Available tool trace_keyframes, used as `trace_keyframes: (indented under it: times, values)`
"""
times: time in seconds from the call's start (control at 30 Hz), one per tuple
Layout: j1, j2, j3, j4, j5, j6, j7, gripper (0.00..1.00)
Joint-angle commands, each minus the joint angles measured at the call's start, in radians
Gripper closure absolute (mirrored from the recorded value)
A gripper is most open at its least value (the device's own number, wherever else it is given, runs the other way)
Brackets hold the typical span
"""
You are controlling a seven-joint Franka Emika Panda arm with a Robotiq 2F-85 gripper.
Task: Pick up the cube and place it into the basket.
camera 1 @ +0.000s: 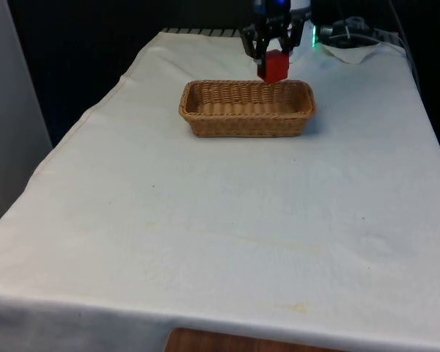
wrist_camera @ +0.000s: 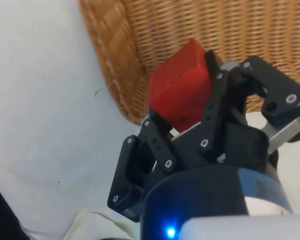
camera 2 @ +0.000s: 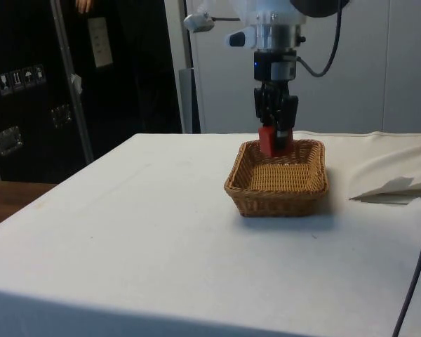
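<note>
- Wicker, tan and tightly woven: we record an oblong basket [camera 1: 246, 108] on the white cloth [camera 1: 220, 220], toward the far end of the table. In the front view it sits at about 12 o'clock from the table's centre.
- Moving to the right along the basket, we find the red cube [camera 1: 273, 66] raised above the far rim near the right-hand corner, at roughly 1 o'clock from the basket's middle. It touches neither the wicker nor the cloth.
- We note the black gripper [camera 1: 273, 56] pointing straight down, its two fingers closed against opposite faces of the cube. The block sits between the fingertips.
- In the side view, we see the cube [camera 2: 274, 140] just over the basket's [camera 2: 278, 179] far edge, its lower part overlapping the rim line.
- In the wrist view, we observe the cube [wrist_camera: 180, 87] tilted between the fingers, with the basket wall [wrist_camera: 120, 75] beneath it and cloth beside it.
- Further right in the front view, we log crumpled white material [camera 1: 352, 50] and dark cables [camera 1: 367, 33] at the table's far right corner.
</note>
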Motion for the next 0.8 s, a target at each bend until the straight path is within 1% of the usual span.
trace_keyframes:
  times: [0.0, 0.03, 0.07, 0.1, 0.23, 0.27, 0.37, 0.4, 0.43, 0.5, 0.57, 0.63, 0.67, 0.7, 0.73, 0.77]
  values:
    - [-0.007, 0.006, -0.007, -0.003, -0.008, 0.016, -0.010, 0.97]
    - [-0.008, 0.010, -0.017, -0.004, -0.007, 0.019, -0.022, 0.97]
    - [-0.001, 0.009, -0.020, 0.000, 0.000, 0.005, -0.022, 0.97]
    - [-0.009, 0.014, -0.027, -0.004, -0.007, 0.020, -0.034, 0.97]
    - [-0.010, 0.032, -0.068, -0.003, -0.004, 0.029, -0.081, 0.97]
    - [-0.009, 0.042, -0.088, -0.002, -0.002, 0.034, -0.103, 0.97]
    - [-0.005, 0.058, -0.112, 0.001, 0.004, 0.040, -0.130, 0.97]
    - [-0.005, 0.051, -0.108, 0.001, 0.001, 0.026, -0.122, 0.97]
    - [-0.003, 0.063, -0.118, 0.000, 0.007, 0.045, -0.138, 0.97]
    - [0.002, 0.079, -0.128, -0.004, 0.019, 0.064, -0.155, 0.97]
    - [0.003, 0.086, -0.130, -0.004, 0.023, 0.070, -0.160, 0.97]
    - [0.004, 0.108, -0.133, -0.005, 0.038, 0.093, -0.175, 0.97]
    - [0.003, 0.118, -0.134, -0.005, 0.046, 0.103, -0.183, 0.97]
    - [-0.005, 0.134, -0.128, 0.001, 0.031, 0.102, -0.170, 0.97]
    - [0.003, 0.136, -0.135, -0.004, 0.063, 0.120, -0.199, 0.97]
    - [0.003, 0.136, -0.135, -0.004, 0.063, 0.120, -0.199, 0.97]
